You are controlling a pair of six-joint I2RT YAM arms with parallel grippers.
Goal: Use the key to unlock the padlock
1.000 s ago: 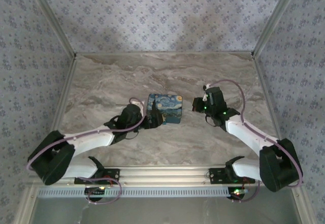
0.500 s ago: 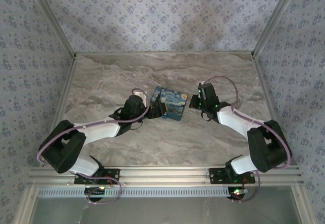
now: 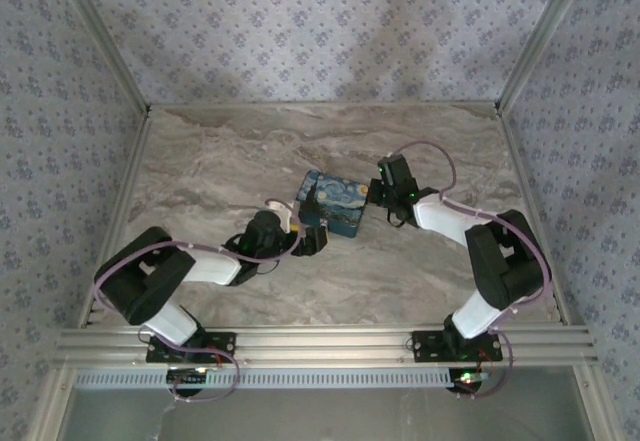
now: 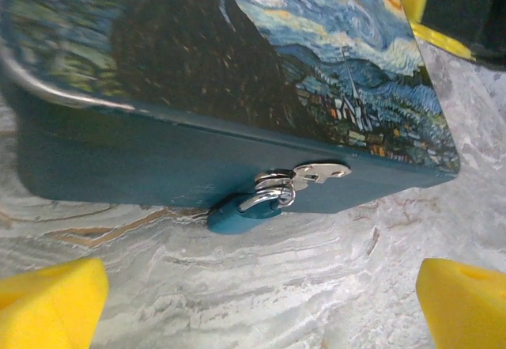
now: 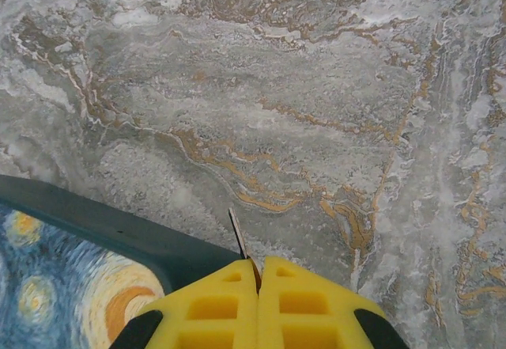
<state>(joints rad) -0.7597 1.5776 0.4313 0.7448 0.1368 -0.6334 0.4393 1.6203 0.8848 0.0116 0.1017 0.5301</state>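
Teal padlock on tin, centred just ahead of spread left claw

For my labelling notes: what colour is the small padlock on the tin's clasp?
The padlock is teal blue with a silver shackle; clearest in left wrist view.

Obstacle mid-table: blue rectangular tin with night-sky painted lid. Beyond tin's far edge, grey-brown marble tabletop lies bare. Left gripper blocks tin's near-left side; right gripper blocks its far-right corner.
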